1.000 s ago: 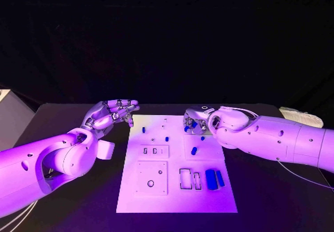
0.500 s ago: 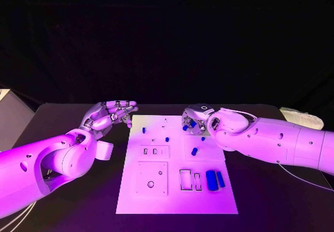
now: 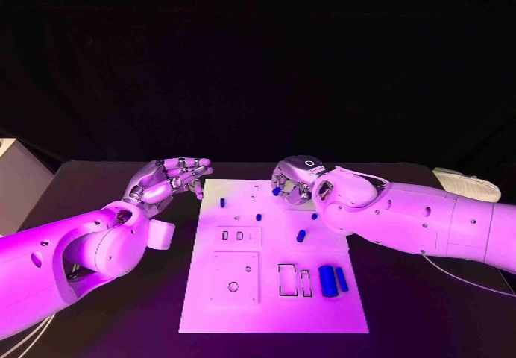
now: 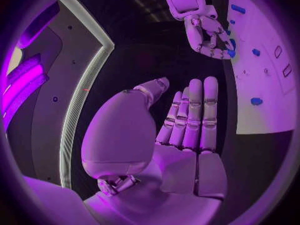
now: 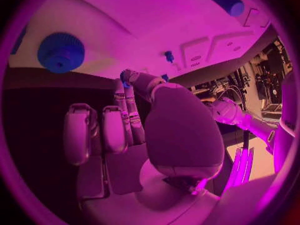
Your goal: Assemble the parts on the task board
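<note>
The white task board (image 3: 274, 298) lies in the middle of the black table. My right hand (image 3: 292, 181) hovers over its far edge and pinches a small blue part (image 3: 277, 191) between thumb and a finger; the left wrist view shows that blue part (image 4: 231, 53) at the fingertips of the right hand (image 4: 209, 35). My left hand (image 3: 170, 179) hangs just off the board's far left corner, fingers apart and empty. Small blue pegs (image 3: 223, 201) (image 3: 258, 216) (image 3: 301, 236) stand on the board. Two long blue pieces (image 3: 326, 280) lie near its right side.
Rectangular slots (image 3: 287, 277) and a square plate with holes (image 3: 235, 274) mark the board's near half. A white bundle (image 3: 464, 181) lies at the table's far right. A cable (image 3: 462, 277) runs under my right arm.
My right hand has risen and shifted left and farther along the board's far edge with the blue part in its fingers. The left hand has hardly moved.
</note>
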